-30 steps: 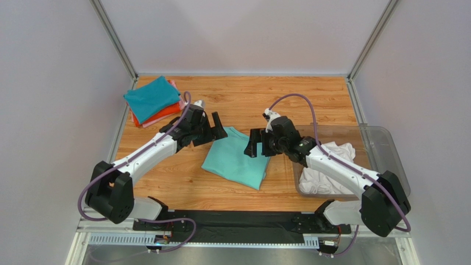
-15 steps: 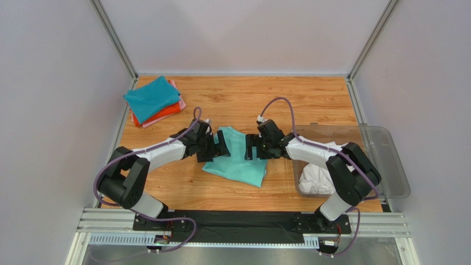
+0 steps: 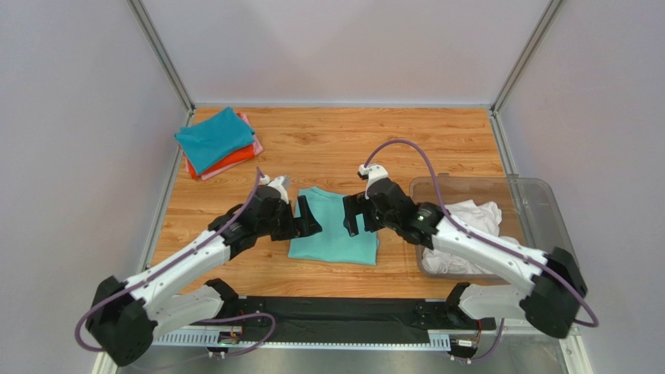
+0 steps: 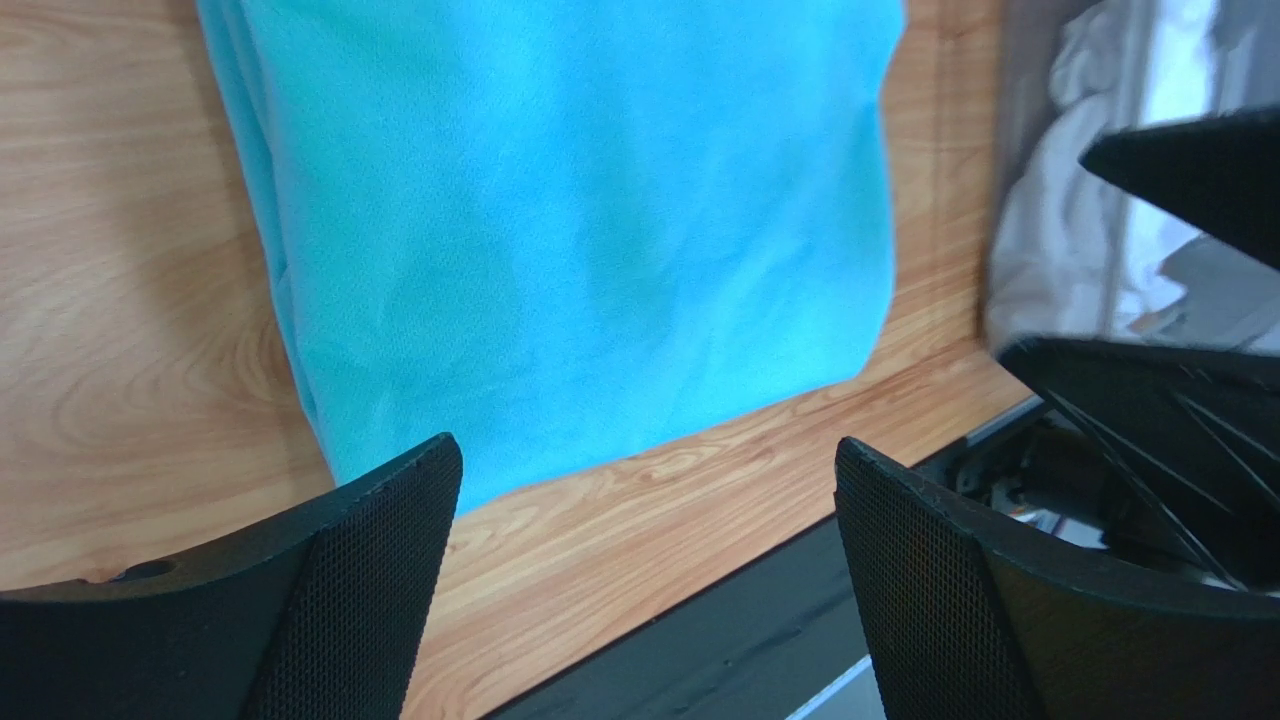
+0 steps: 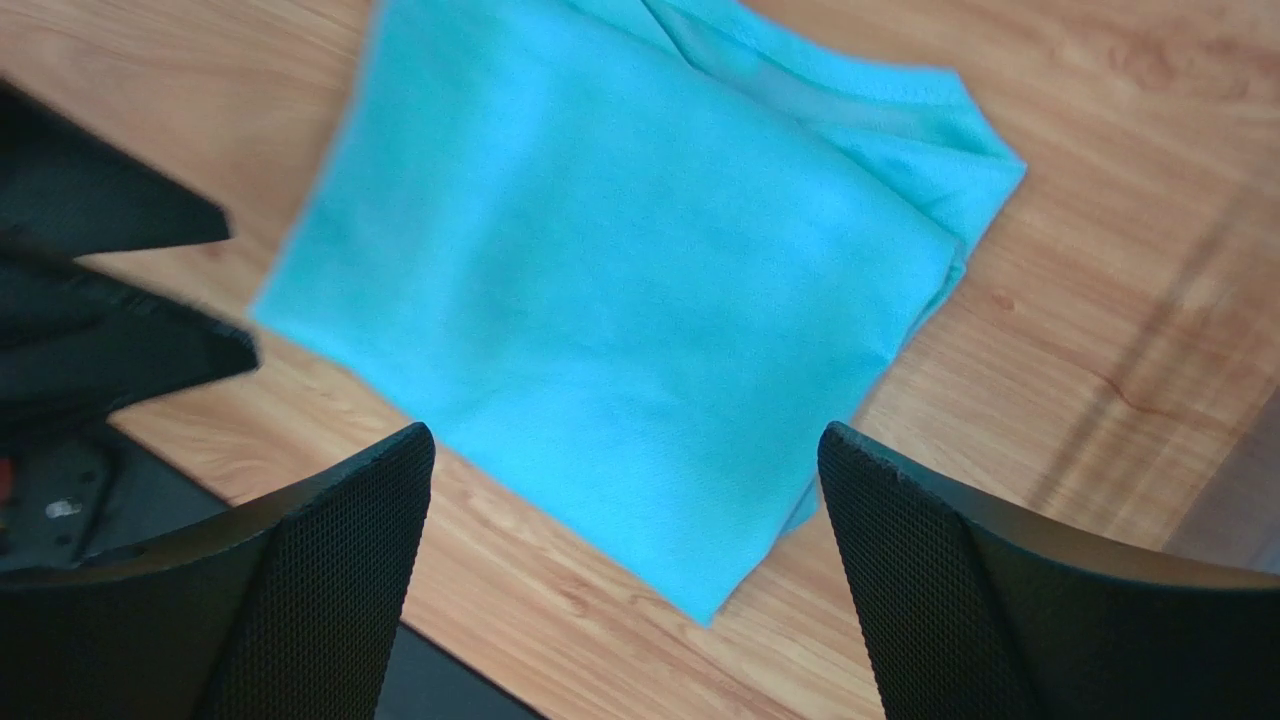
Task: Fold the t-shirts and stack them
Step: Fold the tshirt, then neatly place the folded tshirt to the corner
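The mint-green t-shirt [image 3: 334, 236] lies folded flat, a neat rectangle on the wooden table near its front edge. My left gripper [image 3: 300, 220] is open and empty over the shirt's left edge; the shirt [image 4: 571, 225] lies beyond its jaws. My right gripper [image 3: 359, 218] is open and empty over the shirt's right part; the shirt [image 5: 646, 285] lies below its jaws. A stack at the back left has the teal-blue shirt [image 3: 212, 139] on top, with the orange-red shirt [image 3: 236, 160] and the pink shirt [image 3: 248, 123] under it. White shirts [image 3: 468, 234] lie crumpled in the bin.
The clear plastic bin [image 3: 546, 210] stands at the right of the table, close to the right arm. The black base rail [image 3: 336, 312] runs along the near edge. Grey walls and metal posts close in the table at the back and sides.
The mint-green shirt went from lying askew to lying square. My left gripper moved toward the near edge, both grippers staying open over the shirt.
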